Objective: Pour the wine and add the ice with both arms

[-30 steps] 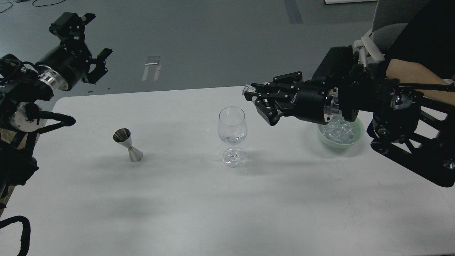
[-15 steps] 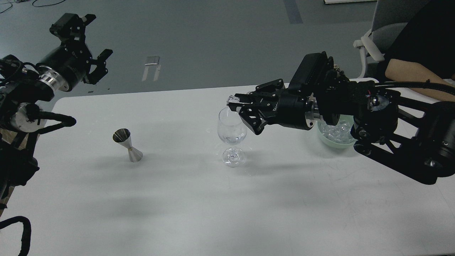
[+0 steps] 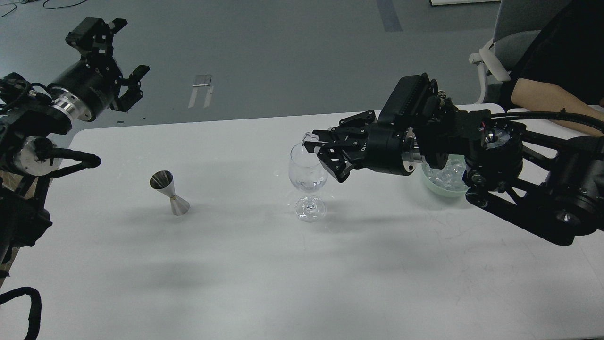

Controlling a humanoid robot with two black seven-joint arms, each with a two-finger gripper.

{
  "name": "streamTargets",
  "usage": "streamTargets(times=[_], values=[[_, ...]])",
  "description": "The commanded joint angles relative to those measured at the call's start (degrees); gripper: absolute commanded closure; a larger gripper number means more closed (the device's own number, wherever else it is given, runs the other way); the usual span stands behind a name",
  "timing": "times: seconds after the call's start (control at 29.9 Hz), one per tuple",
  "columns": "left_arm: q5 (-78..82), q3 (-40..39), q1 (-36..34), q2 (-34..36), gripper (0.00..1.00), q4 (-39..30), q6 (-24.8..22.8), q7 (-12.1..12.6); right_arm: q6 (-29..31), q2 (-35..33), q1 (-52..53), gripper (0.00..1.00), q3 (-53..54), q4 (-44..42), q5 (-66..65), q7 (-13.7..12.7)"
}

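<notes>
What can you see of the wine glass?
The wine glass is clear and stemmed, with a rounded bowl, short stem and round foot. It stands upright mid-table on the white table, between the metal jigger and the green bowl. The right hand holds an ice cube above its rim. Something clear, hard to identify, sits low in the bowl.

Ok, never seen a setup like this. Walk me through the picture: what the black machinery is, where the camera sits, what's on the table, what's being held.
The camera sits in a robot's head, looking down at a white table. The black machinery is its two arms. The right gripper pinches a clear ice cube just over the rim of a wine glass. Behind that arm, a pale green bowl holds more ice. A steel jigger stands to the left. The left gripper hangs raised off the table's far left corner, jaws open, holding nothing.
</notes>
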Motion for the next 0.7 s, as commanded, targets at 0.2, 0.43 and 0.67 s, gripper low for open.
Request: streamTargets(times=[0.2,0.43,0.67], values=[[-0.04,0.01,-0.08,0.05,0.02,0.0,0.0,0.0,0.56,0.68,-0.08,0.82,-0.1,-0.79,0.09,0.1],[-0.04,0.01,-0.08,0.05,0.02,0.0,0.0,-0.09,2.15,1.83,0.01,0.79,-0.1,-1.14,0.09,0.01],[-0.04,0.01,-0.08,0.05,0.02,0.0,0.0,-0.09,2.5,2.09,-0.08,0.72,-0.1,-1.32,0.09,0.01]])
